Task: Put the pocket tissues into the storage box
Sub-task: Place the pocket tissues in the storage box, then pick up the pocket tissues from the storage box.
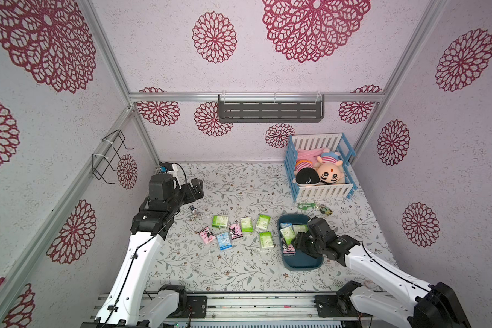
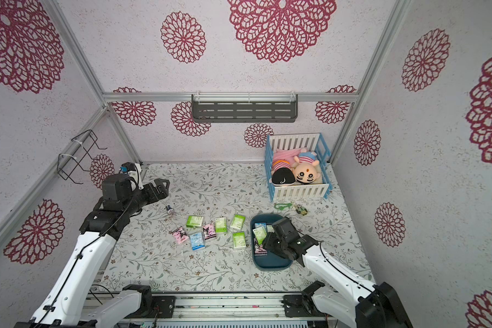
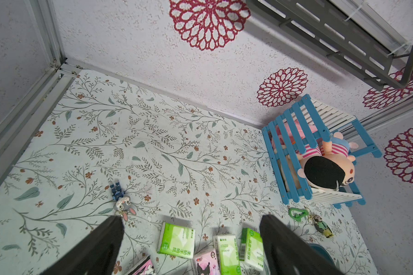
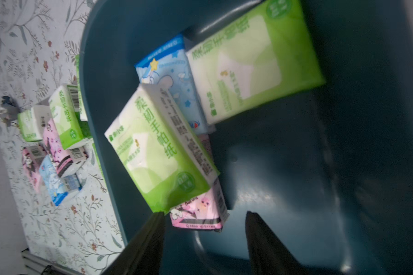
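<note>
The dark teal storage box (image 1: 293,217) (image 2: 267,217) stands right of centre on the floral table. In the right wrist view its wall (image 4: 84,59) encloses two green packs (image 4: 157,147) (image 4: 253,62), a light blue pack (image 4: 172,78) and a pink one (image 4: 198,209). The nearer green pack lies tilted over the pink one. My right gripper (image 4: 204,214) (image 1: 296,241) hangs open just above them, holding nothing. Several more pocket tissues (image 1: 246,225) (image 3: 177,240) lie loose on the table left of the box. My left gripper (image 3: 191,217) (image 1: 196,187) is open and raised at the back left, away from the packs.
A blue-and-white toy crib (image 1: 321,190) with plush dolls (image 1: 328,173) stands at the back right. A green carabiner keychain (image 1: 306,206) lies just behind the box, and a small figure keychain (image 1: 195,211) near the left arm. A grey shelf (image 1: 270,112) hangs on the back wall.
</note>
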{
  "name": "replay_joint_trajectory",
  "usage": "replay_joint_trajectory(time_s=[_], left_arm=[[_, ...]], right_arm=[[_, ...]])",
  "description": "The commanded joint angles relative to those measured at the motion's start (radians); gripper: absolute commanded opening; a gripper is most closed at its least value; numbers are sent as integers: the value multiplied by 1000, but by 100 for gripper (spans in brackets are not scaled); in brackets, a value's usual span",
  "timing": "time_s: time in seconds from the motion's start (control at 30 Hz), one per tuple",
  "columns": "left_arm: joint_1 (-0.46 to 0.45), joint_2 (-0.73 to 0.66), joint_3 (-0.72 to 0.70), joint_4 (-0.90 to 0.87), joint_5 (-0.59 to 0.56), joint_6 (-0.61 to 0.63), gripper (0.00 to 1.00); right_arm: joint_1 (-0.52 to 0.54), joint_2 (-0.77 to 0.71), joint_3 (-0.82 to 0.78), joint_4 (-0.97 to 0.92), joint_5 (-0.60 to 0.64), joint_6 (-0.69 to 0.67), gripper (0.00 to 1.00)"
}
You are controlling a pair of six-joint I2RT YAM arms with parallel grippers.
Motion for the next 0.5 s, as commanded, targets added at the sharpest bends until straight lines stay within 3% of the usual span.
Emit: replay_joint_trajectory(time_s=[0.0, 0.47], left_arm=[[-6, -10, -5, 17, 0, 1, 97], [-5, -18, -10, 1, -20, 22, 97]], right_arm=[[-3, -54, -27, 168, -39, 130, 58], [-4, 17, -55, 271, 8, 168, 50]])
